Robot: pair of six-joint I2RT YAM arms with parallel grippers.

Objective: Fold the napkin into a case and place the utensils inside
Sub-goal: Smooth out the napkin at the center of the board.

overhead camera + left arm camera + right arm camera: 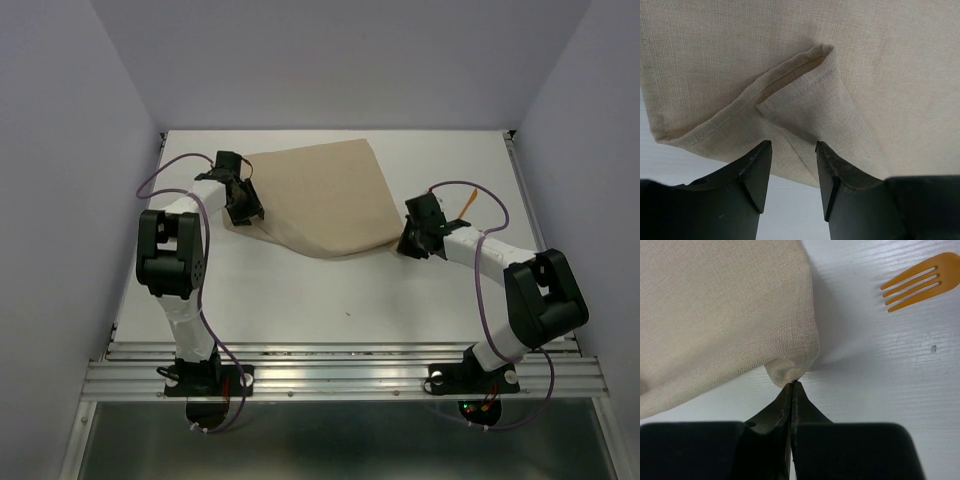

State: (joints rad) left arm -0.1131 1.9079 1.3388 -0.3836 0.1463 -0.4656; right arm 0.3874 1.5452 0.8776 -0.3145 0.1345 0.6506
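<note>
The napkin (320, 200) lies spread on the table (330, 290), toward the far side, between the two arms. No case is formed yet.

Gripper state
- The right gripper (792, 385) has its jaws fully closed on the near right corner of the napkin, and grips only the tip of the cloth.
- The left gripper (792, 150) stands with its jaws apart at the left edge. They straddle a turned-over hemmed corner without pinching it.

Hazards
- Slip at the right corner: so little cloth is held that a firm pull may free it.
- False pick at the left: closing here may catch the folded flap alone, which would leave a crooked crease.
- Skew: with one side held and the other loose, any travel of the right arm would probably drag the cloth askew.

Surroundings
- An orange fork (920, 282) lies on the table near the right gripper, apart from the napkin. A sweep of cloth or arm toward it could knock it away.
- No second utensil can be seen
</note>
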